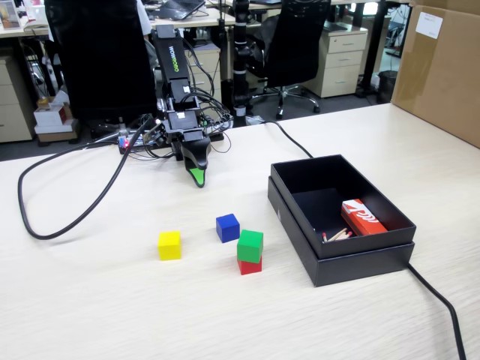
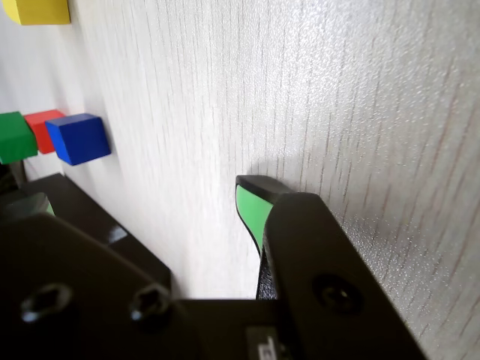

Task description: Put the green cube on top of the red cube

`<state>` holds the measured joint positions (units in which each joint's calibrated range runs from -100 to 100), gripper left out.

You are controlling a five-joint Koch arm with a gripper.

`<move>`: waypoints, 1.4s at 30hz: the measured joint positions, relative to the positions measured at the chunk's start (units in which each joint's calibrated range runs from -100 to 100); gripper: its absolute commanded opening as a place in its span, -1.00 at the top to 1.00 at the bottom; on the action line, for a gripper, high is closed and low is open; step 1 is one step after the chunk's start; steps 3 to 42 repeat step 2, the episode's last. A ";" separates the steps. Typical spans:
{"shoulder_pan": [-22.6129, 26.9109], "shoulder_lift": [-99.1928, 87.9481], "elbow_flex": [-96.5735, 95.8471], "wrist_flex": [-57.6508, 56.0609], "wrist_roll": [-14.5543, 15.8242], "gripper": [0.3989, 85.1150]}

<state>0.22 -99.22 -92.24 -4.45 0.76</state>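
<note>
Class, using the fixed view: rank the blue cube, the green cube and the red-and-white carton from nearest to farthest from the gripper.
From the gripper:
1. Blue cube, just below and slightly right.
2. Green cube, farther down-right, stacked on the red cube.
3. Red-and-white carton, far right, inside the black box.

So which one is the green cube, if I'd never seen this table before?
Find the open black box at the right of the fixed view. Just left of it three cubes cluster; the green cube sits atop the red cube. It is the only raised one, unlike the blue cube and yellow cube.
</note>
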 measured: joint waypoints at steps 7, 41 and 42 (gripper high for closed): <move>-0.05 0.00 0.00 0.00 0.00 -0.14; -0.05 0.00 0.00 0.00 0.00 -0.14; -0.05 0.00 0.00 0.00 0.00 -0.14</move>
